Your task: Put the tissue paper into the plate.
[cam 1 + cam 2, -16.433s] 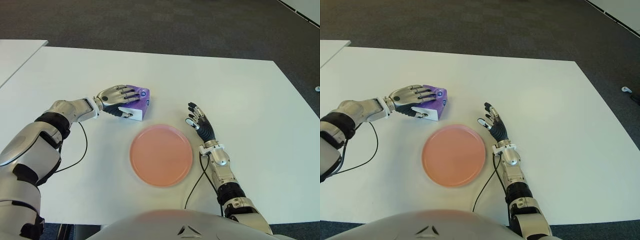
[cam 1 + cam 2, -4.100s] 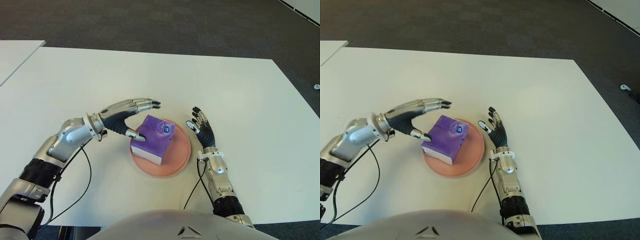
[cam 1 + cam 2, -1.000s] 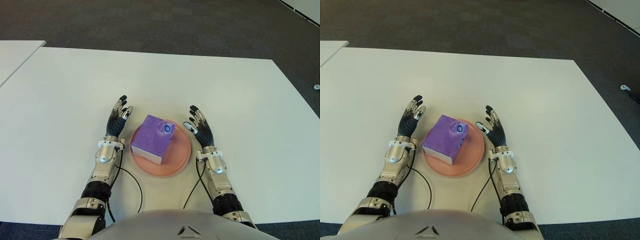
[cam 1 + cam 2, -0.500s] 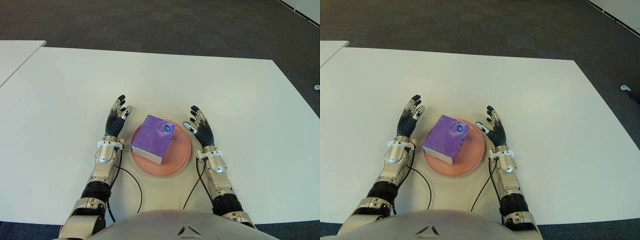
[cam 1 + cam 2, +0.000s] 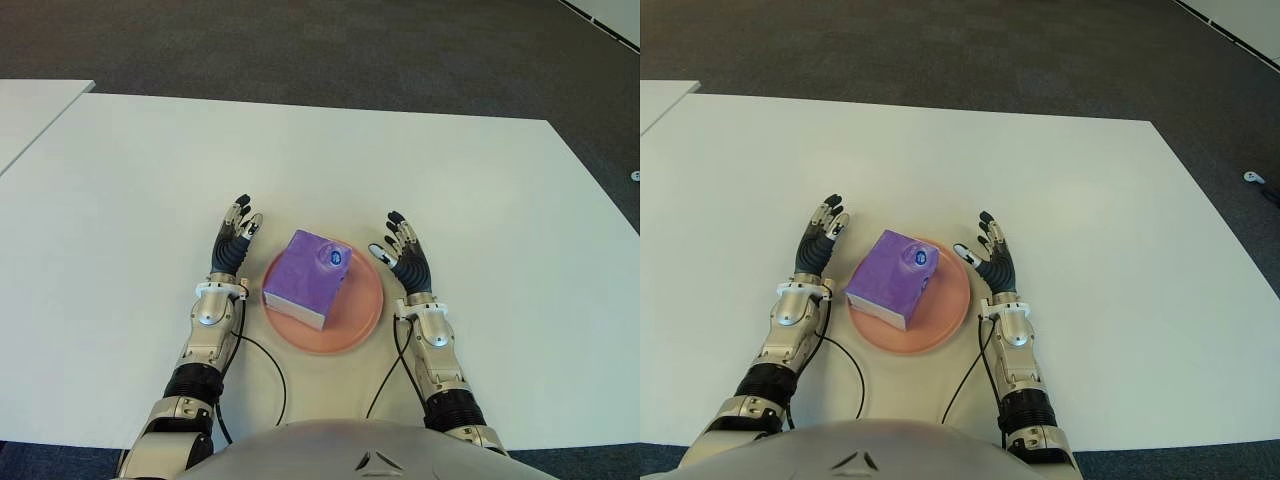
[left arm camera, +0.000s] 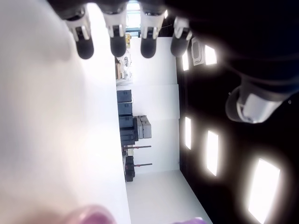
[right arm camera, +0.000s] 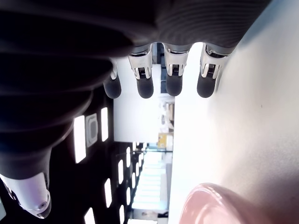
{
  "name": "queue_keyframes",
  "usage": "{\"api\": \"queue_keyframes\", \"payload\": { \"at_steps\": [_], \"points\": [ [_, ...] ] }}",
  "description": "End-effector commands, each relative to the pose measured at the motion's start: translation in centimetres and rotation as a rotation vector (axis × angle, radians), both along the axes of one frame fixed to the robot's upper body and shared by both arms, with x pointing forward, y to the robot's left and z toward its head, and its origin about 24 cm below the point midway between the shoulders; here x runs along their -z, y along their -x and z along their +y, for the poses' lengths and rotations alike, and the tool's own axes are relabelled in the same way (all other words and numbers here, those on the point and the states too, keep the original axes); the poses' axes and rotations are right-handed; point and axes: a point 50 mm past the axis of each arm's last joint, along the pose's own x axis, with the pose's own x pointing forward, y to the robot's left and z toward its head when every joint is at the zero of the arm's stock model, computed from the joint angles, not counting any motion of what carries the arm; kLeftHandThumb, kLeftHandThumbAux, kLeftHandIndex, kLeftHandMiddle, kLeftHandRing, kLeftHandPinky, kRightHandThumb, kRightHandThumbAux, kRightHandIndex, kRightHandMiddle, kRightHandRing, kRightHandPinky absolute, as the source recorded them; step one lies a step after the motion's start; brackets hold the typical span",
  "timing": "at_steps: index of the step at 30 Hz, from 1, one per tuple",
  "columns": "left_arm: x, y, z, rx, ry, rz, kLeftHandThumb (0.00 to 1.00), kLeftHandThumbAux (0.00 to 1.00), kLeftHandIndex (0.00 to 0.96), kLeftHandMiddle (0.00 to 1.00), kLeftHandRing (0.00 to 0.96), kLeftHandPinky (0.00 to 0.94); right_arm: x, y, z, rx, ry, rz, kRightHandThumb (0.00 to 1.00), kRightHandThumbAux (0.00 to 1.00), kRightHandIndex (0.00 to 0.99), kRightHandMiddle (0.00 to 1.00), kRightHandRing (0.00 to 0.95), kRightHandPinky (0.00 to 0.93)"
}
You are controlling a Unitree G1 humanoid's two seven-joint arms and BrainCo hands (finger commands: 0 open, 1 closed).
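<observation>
One purple tissue box point(image 5: 306, 278) on one pink plate point(image 5: 355, 325), flanked by left hand point(image 5: 233, 247), right hand point(image 5: 405, 262), both seemingly splayed, empty

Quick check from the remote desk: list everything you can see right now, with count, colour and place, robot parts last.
tissue box: one, purple with a white side, sitting on the plate, toward its left part.
plate: one, pink and round, on the table between the two hands.
table: one, white, filling most of the eye views; a second white tabletop corner shows at the far left edge.
floor: dark grey carpet beyond the table.
cables: four, black, two trailing from each wrist.
left hand: one, fingers spread, empty, left of the plate.
right hand: one, fingers spread, empty, right of the plate.
</observation>
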Motion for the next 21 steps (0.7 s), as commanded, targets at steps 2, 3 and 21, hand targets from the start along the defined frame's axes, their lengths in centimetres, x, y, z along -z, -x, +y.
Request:
{"api": "queue_keyframes", "payload": {
  "at_steps": [2,3,21],
  "points": [
    [1.3,1.0,-0.2,0.017,0.021,0.064,0.000,0.408,0.000,0.000,0.000,0.000,3.7,3.2,-0.5,0.049,-0.027,0.186,0.000,0.645,0.000,0.000,0.000,0.000],
    [1.5,1.1,-0.3,0.024,0.021,0.070,0.000,0.408,0.000,0.000,0.000,0.000,3.7,3.2,-0.5,0.052,-0.029,0.182,0.000,0.645,0.000,0.000,0.000,0.000],
    [2.9,1.9,-0.5,0.029,0.025,0.149,0.000,0.417,0.000,0.000,0.000,0.000,4.1,3.4,-0.6,0.139,-0.033,0.169,0.000,0.662,0.000,0.000,0.000,0.000]
  ]
}}
